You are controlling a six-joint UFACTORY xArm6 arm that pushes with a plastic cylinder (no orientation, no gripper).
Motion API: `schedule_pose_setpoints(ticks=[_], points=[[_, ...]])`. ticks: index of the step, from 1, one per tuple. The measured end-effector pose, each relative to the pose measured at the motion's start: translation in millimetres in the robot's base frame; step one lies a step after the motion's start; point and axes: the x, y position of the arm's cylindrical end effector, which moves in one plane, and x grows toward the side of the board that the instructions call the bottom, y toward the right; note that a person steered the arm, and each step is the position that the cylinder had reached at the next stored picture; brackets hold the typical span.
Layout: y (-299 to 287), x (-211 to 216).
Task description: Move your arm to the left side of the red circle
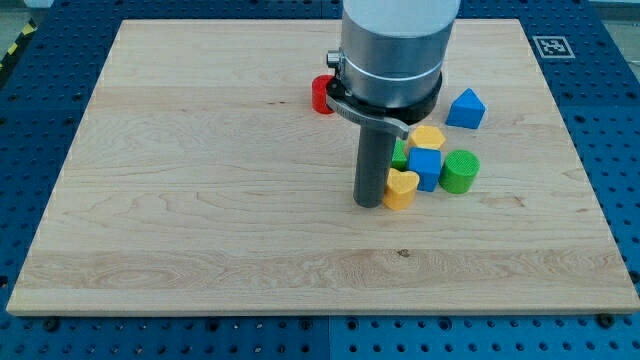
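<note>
My tip [369,205] sits on the wooden surface [200,200], touching or just beside the yellow heart block [401,188] on its view-left. The red circle [322,94] lies toward the view's top from my tip and slightly to the view's left, partly hidden behind the arm's grey housing [395,50]. To reach its left side I judge I must travel up the view and farther left, skirting the circle, not striking it. The rod stands upright. No gripper on this rig, so nothing is grasped or released. To the view's right of the yellow heart: a blue cube [425,167], a green cylinder [460,171], a yellow block [428,136], a blue triangular block [465,108]. A green sliver [399,156] shows behind the rod.
</note>
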Motion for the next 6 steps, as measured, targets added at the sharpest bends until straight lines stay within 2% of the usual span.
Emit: schedule_pose_setpoints(ticks=[2,3,4,6], points=[[-5,6],[-45,0],[-105,-41],[-154,-102]])
